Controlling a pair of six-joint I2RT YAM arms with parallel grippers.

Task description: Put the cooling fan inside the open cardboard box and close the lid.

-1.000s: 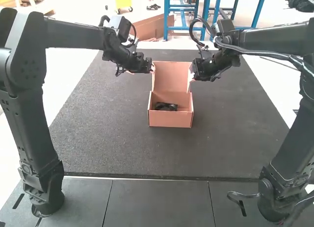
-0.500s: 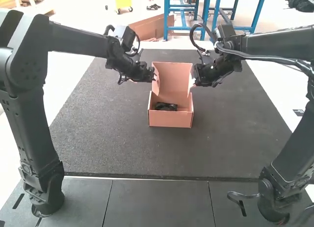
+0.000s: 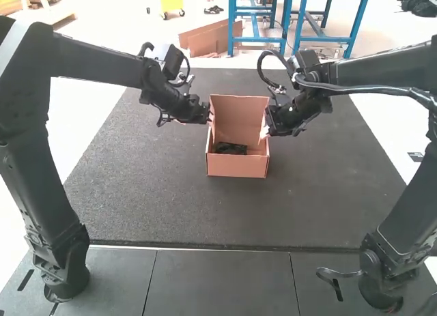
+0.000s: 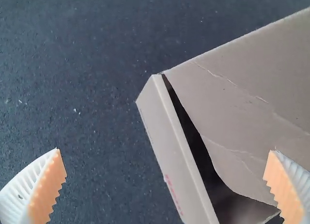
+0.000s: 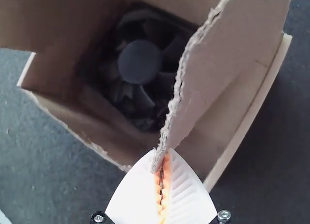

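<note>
Right arm: the ribbed white fingers (image 5: 186, 192) of the right gripper (image 5: 162, 173) are clenched, orange pads pressed together on the ragged edge of the lid's right flap (image 5: 227, 64). Left arm: the fingers (image 4: 41, 192) of the left gripper (image 3: 199, 114) are spread wide and hold nothing. The lid's left flap (image 4: 169, 156) lies between them; whether either pad touches it cannot be told. The lid (image 3: 237, 115) stands raised along the far side of the box (image 3: 237, 164), with one gripper at each of its side edges. The box is a plain cardboard carton, its top uncovered. The fan (image 5: 140, 59), black with a round hub and curved blades, lies flat on the floor of the box, within its four walls. From the high view it appears as a dark shape low behind the front wall. The box sits near the middle of a dark mat (image 3: 136, 179) that covers the table, both arms reaching in over it from either side.
</note>
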